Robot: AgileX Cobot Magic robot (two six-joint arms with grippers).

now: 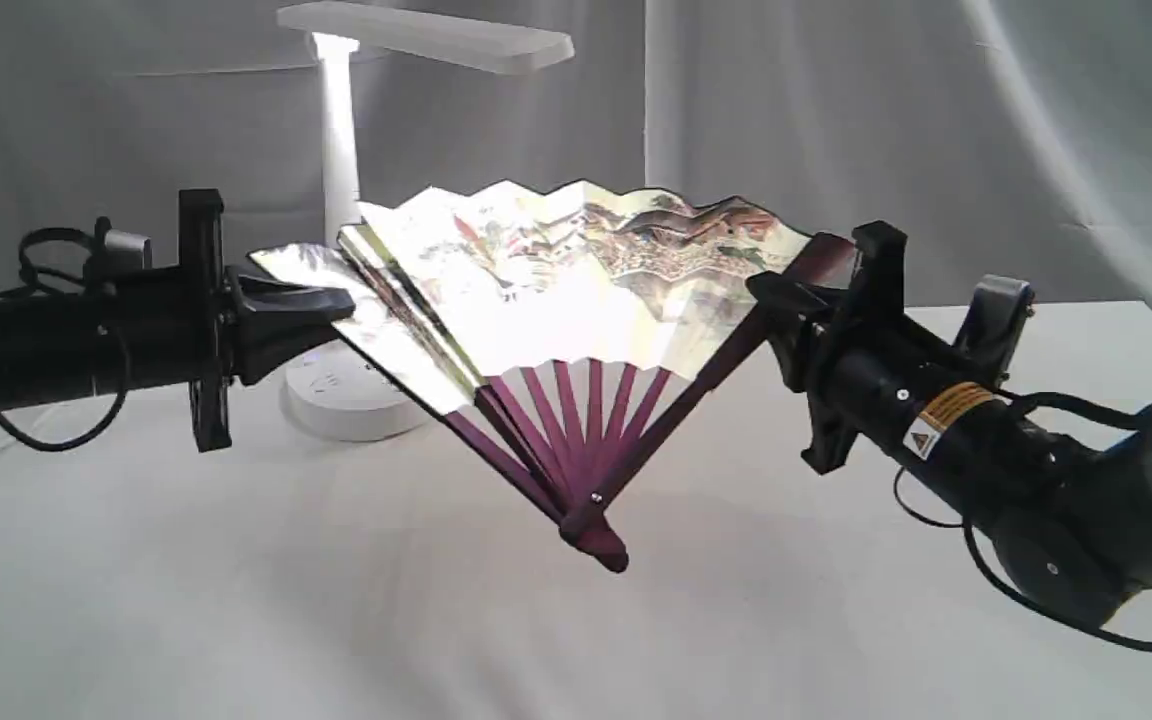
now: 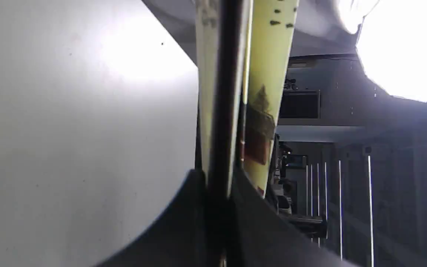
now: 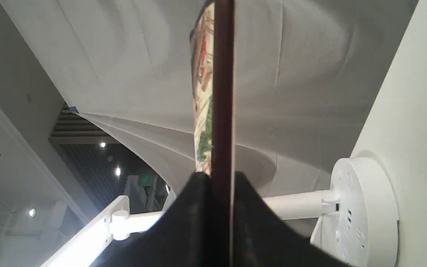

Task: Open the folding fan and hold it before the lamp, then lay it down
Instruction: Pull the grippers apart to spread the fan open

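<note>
The folding fan [image 1: 576,290] hangs spread open above the table, its painted cream leaf lit from behind and its maroon ribs meeting at a pivot low in the middle. My left gripper [image 1: 341,300] is shut on the fan's left guard [image 2: 221,111]. My right gripper [image 1: 771,290] is shut on the right maroon guard [image 3: 222,92]. The white lamp [image 1: 338,130] stands behind the fan's left half, its bar head [image 1: 426,35] above the fan and glowing. The right wrist view shows the lamp's round base [image 3: 361,207] and stem.
The white table top is bare [image 1: 336,620], and a pale curtain [image 1: 936,120] hangs behind. The lamp's base [image 1: 346,395] sits just behind my left gripper. Black cables loop off both arms.
</note>
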